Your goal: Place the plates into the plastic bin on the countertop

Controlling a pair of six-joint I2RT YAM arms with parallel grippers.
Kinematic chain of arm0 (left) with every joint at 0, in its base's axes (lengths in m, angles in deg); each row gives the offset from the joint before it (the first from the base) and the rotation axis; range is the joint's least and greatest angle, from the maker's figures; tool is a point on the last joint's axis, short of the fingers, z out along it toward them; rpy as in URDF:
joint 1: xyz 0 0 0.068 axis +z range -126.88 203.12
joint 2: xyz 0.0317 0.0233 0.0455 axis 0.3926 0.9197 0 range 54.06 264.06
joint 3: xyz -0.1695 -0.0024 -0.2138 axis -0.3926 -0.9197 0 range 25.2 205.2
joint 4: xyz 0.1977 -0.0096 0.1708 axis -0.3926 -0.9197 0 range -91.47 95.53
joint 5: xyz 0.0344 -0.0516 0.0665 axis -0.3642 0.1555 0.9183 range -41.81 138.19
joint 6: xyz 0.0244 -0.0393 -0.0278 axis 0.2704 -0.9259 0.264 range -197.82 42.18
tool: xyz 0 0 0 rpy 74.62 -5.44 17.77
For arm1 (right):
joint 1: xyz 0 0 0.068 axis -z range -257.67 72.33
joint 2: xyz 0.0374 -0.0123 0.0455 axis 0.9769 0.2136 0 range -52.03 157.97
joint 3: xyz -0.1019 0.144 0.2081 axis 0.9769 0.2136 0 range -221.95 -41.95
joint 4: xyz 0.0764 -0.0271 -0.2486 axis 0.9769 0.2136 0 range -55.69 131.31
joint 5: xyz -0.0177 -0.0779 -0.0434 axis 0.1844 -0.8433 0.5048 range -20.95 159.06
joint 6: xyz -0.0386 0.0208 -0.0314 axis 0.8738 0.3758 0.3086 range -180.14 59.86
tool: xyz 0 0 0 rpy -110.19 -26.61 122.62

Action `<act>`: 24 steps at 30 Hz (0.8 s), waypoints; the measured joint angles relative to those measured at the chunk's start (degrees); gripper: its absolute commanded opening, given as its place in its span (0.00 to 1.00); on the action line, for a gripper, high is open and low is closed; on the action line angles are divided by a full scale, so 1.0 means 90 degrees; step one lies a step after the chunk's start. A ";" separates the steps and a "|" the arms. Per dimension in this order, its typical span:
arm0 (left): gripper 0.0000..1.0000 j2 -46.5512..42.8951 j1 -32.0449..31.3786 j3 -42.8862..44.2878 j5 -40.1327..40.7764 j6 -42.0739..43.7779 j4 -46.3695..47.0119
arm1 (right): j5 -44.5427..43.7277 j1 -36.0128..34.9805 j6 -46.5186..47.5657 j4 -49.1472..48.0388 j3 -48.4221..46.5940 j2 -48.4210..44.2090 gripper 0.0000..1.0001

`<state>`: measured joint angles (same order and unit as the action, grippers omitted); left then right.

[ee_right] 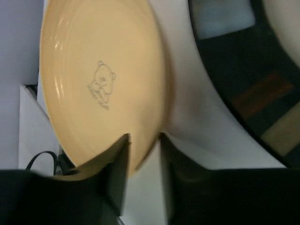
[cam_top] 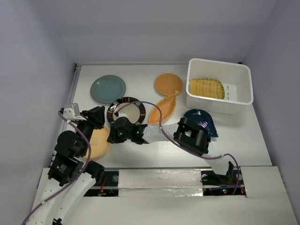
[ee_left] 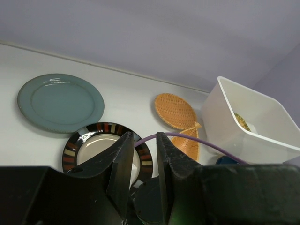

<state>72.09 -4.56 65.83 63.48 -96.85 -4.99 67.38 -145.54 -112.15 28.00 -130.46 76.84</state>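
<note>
- You're at the pick-up step for the yellow plate (ee_right: 103,84), which lies at the near left of the countertop (cam_top: 248,136).
- The right gripper (ee_right: 144,137) straddles the plate's rim. Its jaws are released, with a sliver of table showing beside the rim.
- The left gripper (ee_left: 144,136) hovers near the dark-rimmed plate (ee_left: 105,140), its jaws slightly parted and holding nothing.
- Next, you'd likely clench on the rim and lift. Then carry far and right over the dark blue plate (cam_top: 204,121), clearing the tall wall of the plastic bin (cam_top: 218,62).
- The bin, at the far right, holds one yellow woven plate (cam_top: 205,88).
- The teal plate (cam_top: 108,89), orange round plate (cam_top: 168,83) and leaf-shaped plate (cam_top: 164,110) lie outside it.
</note>
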 measured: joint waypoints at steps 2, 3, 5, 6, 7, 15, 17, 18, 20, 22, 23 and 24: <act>0.24 0.0000 -0.0002 0.0000 -0.0002 0.0000 0.0000 | -0.0034 0.0010 0.0019 0.0073 -0.0121 0.0058 0.18; 0.24 0.0000 -0.0002 0.0000 -0.0002 0.0000 0.0002 | -0.0058 0.0029 0.0007 0.0083 -0.0138 0.0066 0.13; 0.24 0.0000 -0.0002 0.0000 0.0000 -0.0002 0.0000 | -0.0131 0.0049 -0.0007 0.0085 -0.0136 0.0066 0.06; 0.25 0.0000 -0.0002 0.0000 0.0000 -0.0005 0.0000 | -0.0165 0.0056 0.0046 0.0080 -0.0136 0.0063 0.00; 0.25 0.0000 0.0000 0.0000 0.0005 -0.0005 0.0000 | -0.0182 0.0066 0.0080 0.0087 -0.0119 0.0046 0.00; 0.27 -0.0068 -0.0002 0.0000 0.0267 -0.0049 -0.0012 | -0.1158 0.0185 0.0646 0.0491 0.0238 -0.1168 0.00; 0.28 -0.0129 0.0000 0.0000 0.0328 -0.0063 -0.0022 | -0.1401 0.0420 0.0835 0.0512 0.0537 -0.1919 0.00; 0.28 -0.0160 0.0000 0.0000 0.0333 -0.0066 -0.0019 | -0.1528 0.0636 0.0937 0.0512 0.0741 -0.2368 0.00; 0.28 -0.0192 -0.0002 0.0000 0.0330 -0.0068 -0.0015 | -0.1780 0.1217 0.1115 0.0466 0.1146 -0.3276 0.00; 0.28 -0.0192 -0.0002 0.0000 0.0316 -0.0066 -0.0017 | -0.2152 0.1994 0.1256 0.0432 0.1630 -0.4233 0.00; 0.28 -0.0189 -0.0002 0.0000 0.0296 -0.0068 -0.0022 | -0.2334 0.2429 0.1333 0.0442 0.1880 -0.4711 0.00; 0.28 -0.0189 0.0000 0.0000 0.0277 -0.0068 -0.0022 | -0.2548 0.2907 0.1404 0.0466 0.2130 -0.5175 0.00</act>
<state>70.38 -4.56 65.83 65.97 -97.46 -5.19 44.46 -119.38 -99.52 32.20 -111.29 30.27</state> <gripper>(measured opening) 0.281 0.038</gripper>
